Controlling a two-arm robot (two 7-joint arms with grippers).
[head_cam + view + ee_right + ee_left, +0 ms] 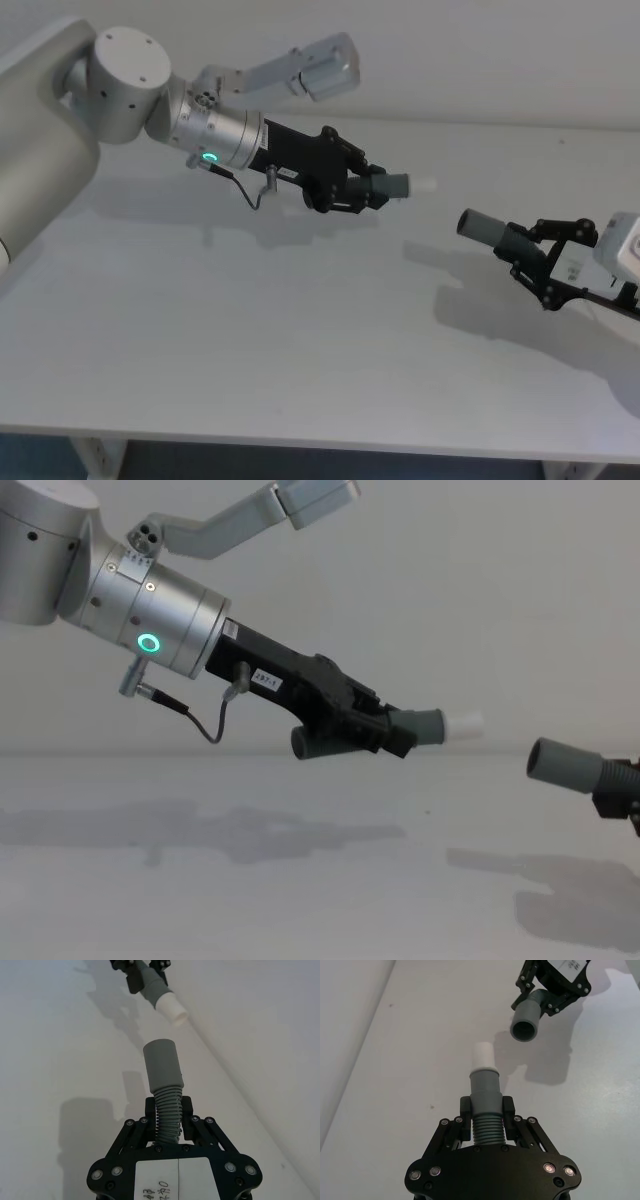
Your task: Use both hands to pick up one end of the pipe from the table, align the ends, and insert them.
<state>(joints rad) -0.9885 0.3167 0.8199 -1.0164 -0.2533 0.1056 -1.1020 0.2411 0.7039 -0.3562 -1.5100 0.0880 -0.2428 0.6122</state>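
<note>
On the left, the silver cylindrical wrist with its glowing green ring [149, 643] and thin cable is seen reaching forward and to the right above the plain white matte counter [250, 340]. The left black plastic two-fingered claw [362, 190] is closed on the ribbed part of a dark grey matte tube piece [485, 1095], held clear of the counter — its paler narrow tip [482, 1055] points toward the right. In the left wrist view the black fingers [465, 1107] are pressed against both sides of the corrugated section.

A gap of open air is left between the two tube ends; they are near each other but not touching, and the pale tip sits slightly higher than the other mouth in the chest view.

On the right, the right black plastic two-fingered claw [530, 250] is closed on the ribbed part of the second dark grey tube piece [162, 1067], also held above the counter. Its round open mouth [524, 1030] is turned leftward toward the pale tip.
</note>
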